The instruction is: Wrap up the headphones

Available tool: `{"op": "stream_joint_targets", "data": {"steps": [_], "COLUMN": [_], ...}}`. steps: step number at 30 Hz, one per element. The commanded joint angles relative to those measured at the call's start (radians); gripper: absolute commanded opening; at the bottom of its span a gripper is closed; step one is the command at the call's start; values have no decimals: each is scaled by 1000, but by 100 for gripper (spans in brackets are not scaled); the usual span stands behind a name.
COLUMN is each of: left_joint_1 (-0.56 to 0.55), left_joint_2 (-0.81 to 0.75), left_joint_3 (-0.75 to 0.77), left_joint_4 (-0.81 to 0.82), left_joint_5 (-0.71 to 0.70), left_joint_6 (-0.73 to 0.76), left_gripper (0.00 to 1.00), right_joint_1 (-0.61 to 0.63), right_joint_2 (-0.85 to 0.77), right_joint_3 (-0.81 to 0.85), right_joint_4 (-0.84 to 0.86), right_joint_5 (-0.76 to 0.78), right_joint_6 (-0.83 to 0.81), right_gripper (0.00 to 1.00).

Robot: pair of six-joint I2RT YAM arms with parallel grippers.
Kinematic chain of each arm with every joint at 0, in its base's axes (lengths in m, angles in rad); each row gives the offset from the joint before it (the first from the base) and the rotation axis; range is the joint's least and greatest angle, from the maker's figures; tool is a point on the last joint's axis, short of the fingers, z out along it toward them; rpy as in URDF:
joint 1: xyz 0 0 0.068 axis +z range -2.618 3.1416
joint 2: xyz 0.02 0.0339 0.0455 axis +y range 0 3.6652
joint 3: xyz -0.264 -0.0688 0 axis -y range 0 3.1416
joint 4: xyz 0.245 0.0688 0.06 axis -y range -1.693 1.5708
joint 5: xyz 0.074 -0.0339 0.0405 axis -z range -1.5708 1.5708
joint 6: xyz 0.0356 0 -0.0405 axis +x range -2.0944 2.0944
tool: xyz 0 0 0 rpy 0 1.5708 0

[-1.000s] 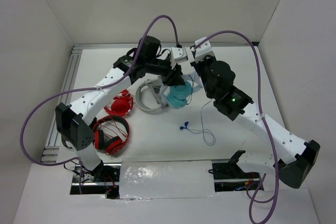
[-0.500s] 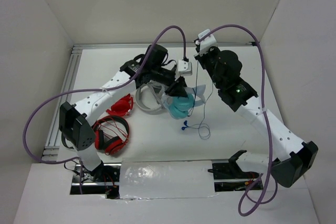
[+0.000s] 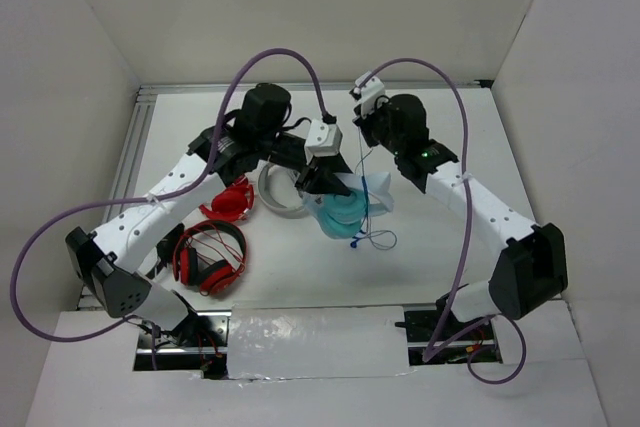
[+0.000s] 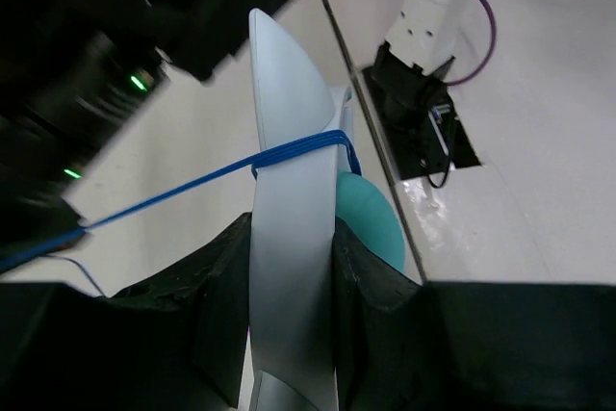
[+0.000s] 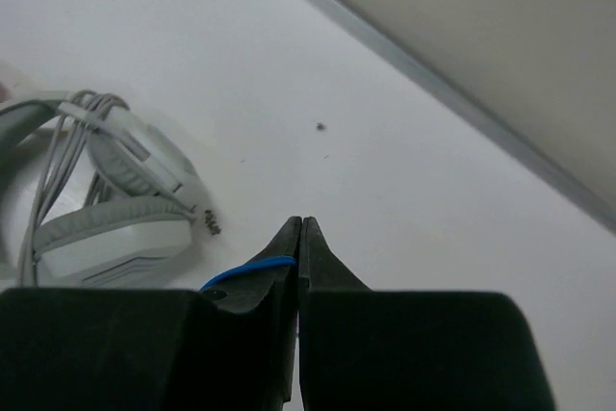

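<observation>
While grey-white headphones (image 3: pixel 270 197) lie lower than teal headphones (image 3: pixel 340 215), red headphones (image 3: pixel 210 257) lie left.

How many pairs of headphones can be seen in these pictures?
4. The teal pair at the centre; the grey-white pair just left of it; a folded red pair further left; an open red pair at the near left. Others may be hidden.

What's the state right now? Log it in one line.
left gripper: shut on headband of headphones | right gripper: shut on cable | cable: looped around headband, running to right gripper | wrap: unfinished
</observation>
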Motion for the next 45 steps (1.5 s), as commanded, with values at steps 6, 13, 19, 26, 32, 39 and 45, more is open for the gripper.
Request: {"op": "stream_joint_targets", "data": {"steps": [6,13,19,26,32,39,45], "left_joint_1": [-2,-1,-1,1,-1,2,56], "left_joint_2": [-84,-110,-104,-103,-121,-104,-51], "left_joint_3": [124,210,282,342,348,372,353], "left_joint_4": [226,332,348,331,369,377,413], "left_joint_5": [-14,-222,-296,-321,-428,-590,-738], "left_joint_6": [-260,-425,-446,-456,-453,-349,-314], "left_gripper": [0,0,0,0,0,0,0], "right_joint_1": [-5,-4,-2,-1,3,13,120], "right_joint_2": [41,31,65,96,85,-57,-267], "right_joint_3": [-245,-362,-405,-400,-446,-641,-707], "right_joint_4": [336,496,551,562,573,551,339], "right_joint_5": [-129,-255,-286,-313,-329,-206,108], "right_joint_6": [331,479,522,544,565,600,616], "right_gripper": [0,0,9,11,11,1,0]}}
